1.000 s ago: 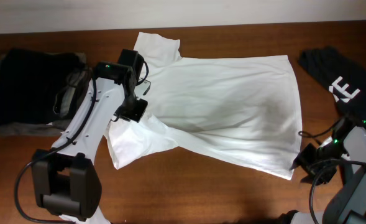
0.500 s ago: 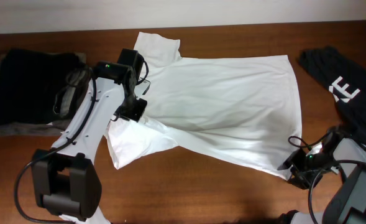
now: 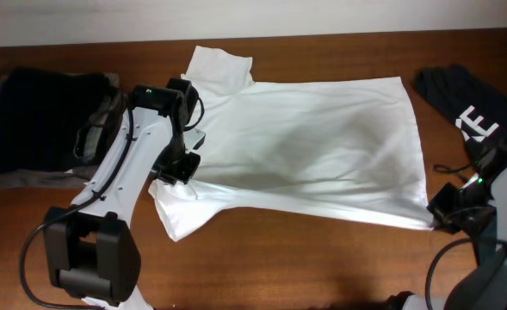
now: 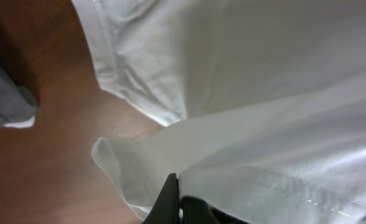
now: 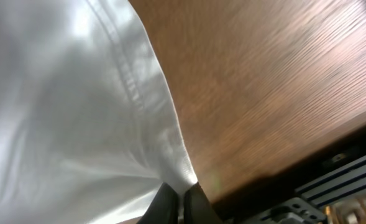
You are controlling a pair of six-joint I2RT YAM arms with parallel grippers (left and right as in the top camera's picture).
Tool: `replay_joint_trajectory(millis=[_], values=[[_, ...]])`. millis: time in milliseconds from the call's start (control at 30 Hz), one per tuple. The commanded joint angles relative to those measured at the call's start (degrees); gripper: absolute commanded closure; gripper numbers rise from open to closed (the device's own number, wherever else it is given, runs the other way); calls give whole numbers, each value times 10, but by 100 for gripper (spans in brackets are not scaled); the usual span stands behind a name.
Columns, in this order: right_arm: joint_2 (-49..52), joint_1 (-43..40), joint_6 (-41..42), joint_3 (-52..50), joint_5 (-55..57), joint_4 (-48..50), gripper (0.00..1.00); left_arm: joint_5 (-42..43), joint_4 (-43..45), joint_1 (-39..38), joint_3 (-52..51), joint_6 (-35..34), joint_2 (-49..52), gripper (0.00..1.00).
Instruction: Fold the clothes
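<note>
White T-shirt point(image 3: 322, 146) lies spread on the table point(image 3: 279, 267), left gripper point(image 3: 176, 170) clamped on its sleeve side, right gripper point(image 3: 435, 221) pinching the hem corner, looks like. Pull too hard and that thin corner slips free.

Black shirt point(image 3: 451, 93) just beside right gripper point(image 3: 435, 221)

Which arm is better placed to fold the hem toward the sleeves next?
Likely right: the right tool grips the T-shirt at its hem corner; the left tool holds the sleeve end.
</note>
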Motion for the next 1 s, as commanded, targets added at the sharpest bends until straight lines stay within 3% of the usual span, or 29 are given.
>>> replay_joint_trajectory(millis=[0,133,267,367,467,600,733,833,900,967], values=[[-34,0,-3,79,-24,9,96,-2,-18,3,9,-7,-9,100],[-17,11,-4,80,-94,84,96,-14,64,3,9,-2,-9,100],[26,75,-5,80,-95,141,96,-17,90,3,9,31,-9,100],[59,78,-6,80,-81,183,96,-100,105,7,9,36,-9,100],[66,86,-5,80,-102,249,96,-90,174,17,9,64,-8,100],[93,113,-5,80,-102,278,96,-50,198,17,0,83,-7,100],[129,124,-3,80,-111,327,96,-50,254,17,-70,100,-6,99],[134,124,-3,80,-130,367,95,-50,307,17,-85,100,-5,93],[134,117,-4,80,-130,364,43,-97,308,20,-85,80,-5,59],[134,101,-5,80,-130,339,40,-106,287,34,-85,49,-6,53]])
